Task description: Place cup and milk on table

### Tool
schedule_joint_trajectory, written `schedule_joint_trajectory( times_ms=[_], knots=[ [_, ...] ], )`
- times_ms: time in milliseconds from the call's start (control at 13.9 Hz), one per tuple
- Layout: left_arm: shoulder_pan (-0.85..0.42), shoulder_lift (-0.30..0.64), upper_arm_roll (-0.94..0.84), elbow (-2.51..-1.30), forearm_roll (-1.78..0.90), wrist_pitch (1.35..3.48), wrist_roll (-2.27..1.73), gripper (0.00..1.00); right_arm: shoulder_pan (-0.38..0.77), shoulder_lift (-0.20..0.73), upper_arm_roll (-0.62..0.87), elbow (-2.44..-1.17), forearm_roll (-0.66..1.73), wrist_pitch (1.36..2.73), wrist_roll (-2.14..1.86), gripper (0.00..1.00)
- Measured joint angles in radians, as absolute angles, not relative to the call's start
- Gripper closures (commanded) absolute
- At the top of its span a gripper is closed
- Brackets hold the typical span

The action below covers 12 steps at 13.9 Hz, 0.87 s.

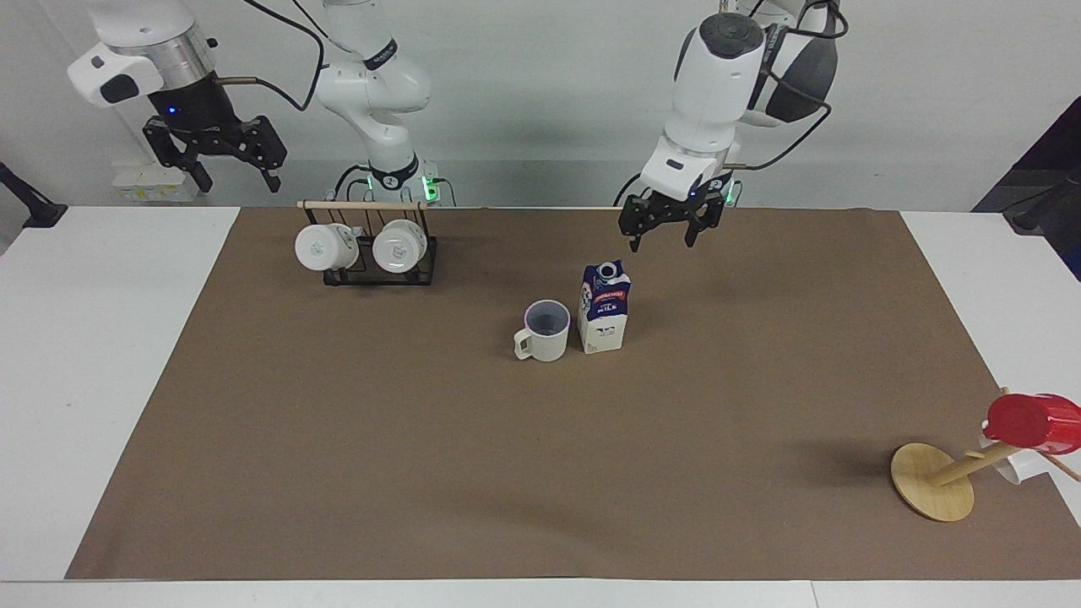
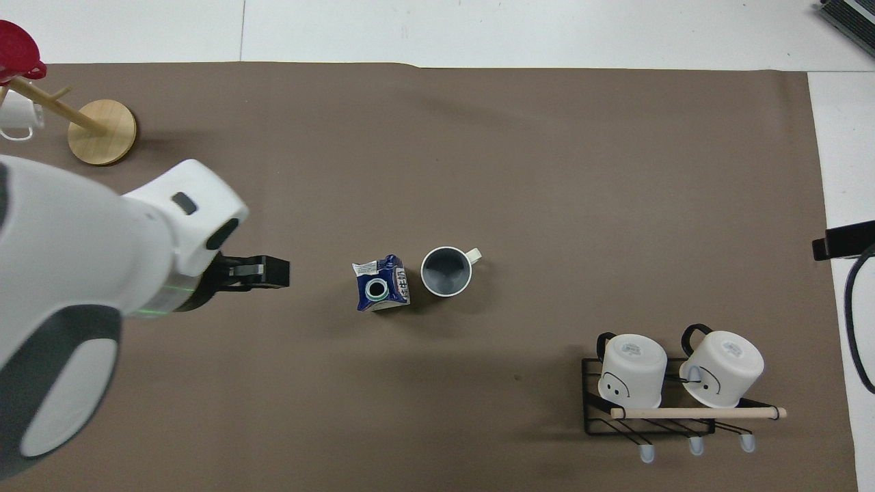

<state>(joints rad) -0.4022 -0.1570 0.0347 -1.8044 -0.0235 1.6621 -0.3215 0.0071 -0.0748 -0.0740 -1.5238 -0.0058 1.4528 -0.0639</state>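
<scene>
The cream cup stands upright on the brown mat of the table, handle pointing toward the right arm's end. The blue and white milk carton stands upright beside it, toward the left arm's end. My left gripper is open and empty, raised in the air above the mat and well clear of the carton, toward the left arm's end. My right gripper is open and empty, raised high above the table's edge near the mug rack.
A black wire rack with two white mugs stands near the right arm's base. A wooden mug tree with a red cup leans at the corner farthest from the robots at the left arm's end.
</scene>
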Motion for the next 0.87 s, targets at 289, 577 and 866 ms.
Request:
schedule_joint_trajectory(
  times_ms=[289, 577, 866],
  knots=[
    [-0.222, -0.222, 0.044, -1.79, -0.023, 1.557, -0.046, 0.0, 0.008, -0.075, -0.073, -1.524, -0.013, 1.45, -0.064, 0.0],
    [-0.165, -0.227, 0.044, -1.757, -0.017, 1.524, 0.002, 0.0, 0.01, -0.077, -0.071, -1.527, -0.014, 1.443, -0.062, 0.0],
    [-0.165, -0.223, 0.049, -1.733, -0.002, 1.524, 0.003, 0.0, 0.01, -0.09, -0.071, -1.546, -0.016, 1.442, -0.055, 0.0]
  ],
)
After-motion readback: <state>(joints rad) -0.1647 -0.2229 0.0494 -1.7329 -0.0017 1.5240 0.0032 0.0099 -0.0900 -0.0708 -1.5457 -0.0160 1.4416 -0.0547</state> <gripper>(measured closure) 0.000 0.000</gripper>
